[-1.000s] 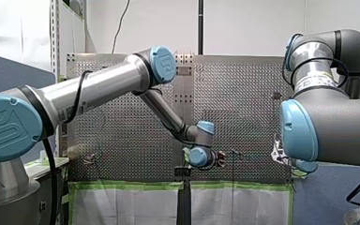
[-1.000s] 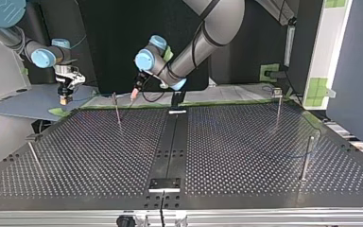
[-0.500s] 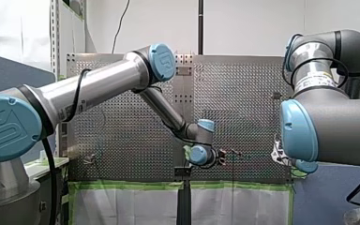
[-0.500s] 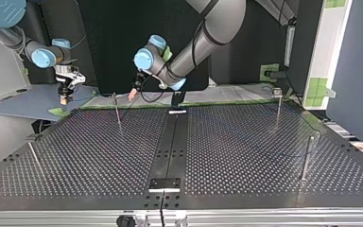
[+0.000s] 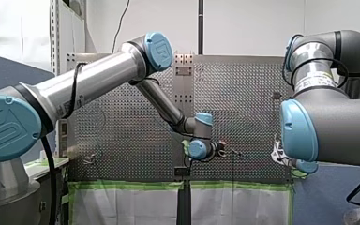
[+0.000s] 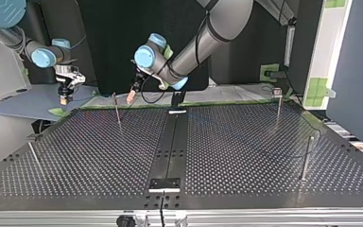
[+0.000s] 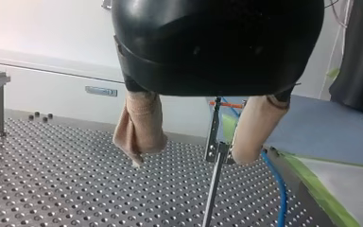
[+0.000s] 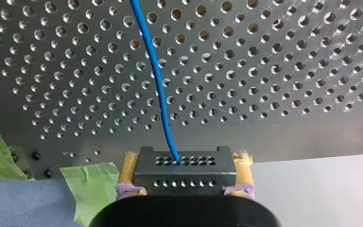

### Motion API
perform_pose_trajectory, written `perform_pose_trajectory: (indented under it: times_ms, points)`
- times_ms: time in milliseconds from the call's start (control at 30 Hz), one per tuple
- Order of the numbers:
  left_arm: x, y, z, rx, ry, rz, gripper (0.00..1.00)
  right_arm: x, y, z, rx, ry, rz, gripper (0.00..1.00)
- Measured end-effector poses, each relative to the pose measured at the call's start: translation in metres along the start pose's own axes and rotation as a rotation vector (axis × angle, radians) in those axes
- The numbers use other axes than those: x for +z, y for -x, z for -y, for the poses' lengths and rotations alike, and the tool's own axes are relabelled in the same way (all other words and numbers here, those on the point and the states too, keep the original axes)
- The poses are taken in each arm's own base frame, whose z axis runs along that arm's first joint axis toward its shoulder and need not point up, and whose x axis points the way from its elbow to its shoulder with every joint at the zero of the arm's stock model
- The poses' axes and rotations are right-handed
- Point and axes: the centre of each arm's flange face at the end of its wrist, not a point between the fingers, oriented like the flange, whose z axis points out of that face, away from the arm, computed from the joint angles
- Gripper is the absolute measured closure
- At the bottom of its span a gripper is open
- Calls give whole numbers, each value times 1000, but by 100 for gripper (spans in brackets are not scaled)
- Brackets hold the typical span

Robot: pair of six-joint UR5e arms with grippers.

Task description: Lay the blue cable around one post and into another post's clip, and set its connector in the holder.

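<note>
My right gripper (image 8: 184,165) is shut on a dark connector block (image 8: 182,176) with rows of small holes. The blue cable (image 8: 153,71) runs from the block away over the perforated plate. In the top view this gripper (image 6: 64,98) hangs past the table's far left corner. My left gripper (image 7: 194,151) is open, its beige pads (image 7: 139,135) empty. A thin metal post (image 7: 213,182) with a clip stands between its fingers, close to one pad. A stretch of blue cable (image 7: 276,189) lies behind that post. The top view shows this gripper (image 6: 131,96) just right of the post (image 6: 117,109).
Three more thin posts stand on the table, at the top view's far right (image 6: 278,105), right (image 6: 306,158) and left (image 6: 34,157). A dark plate (image 6: 165,184) sits on the centre strip near the front edge. Green tape (image 8: 92,187) marks the table's far edge.
My left gripper has shifted slightly toward the top view's left, closer to the far-left post, and its elbow has risen. My right arm has stayed still with the connector.
</note>
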Motion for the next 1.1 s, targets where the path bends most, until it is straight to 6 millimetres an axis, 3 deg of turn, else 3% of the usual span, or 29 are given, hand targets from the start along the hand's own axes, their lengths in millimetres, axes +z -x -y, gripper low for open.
perform_pose_trajectory:
  times_ms: [467, 1100]
  points:
    - [-1, 0, 1, -11, -6, -4, 0, -1, 2, 2, 4, -2, 10, 100]
    - [0, 6, 21, -22, -96, 11, 0, -1, 4, 3, 4, -4, 11, 100]
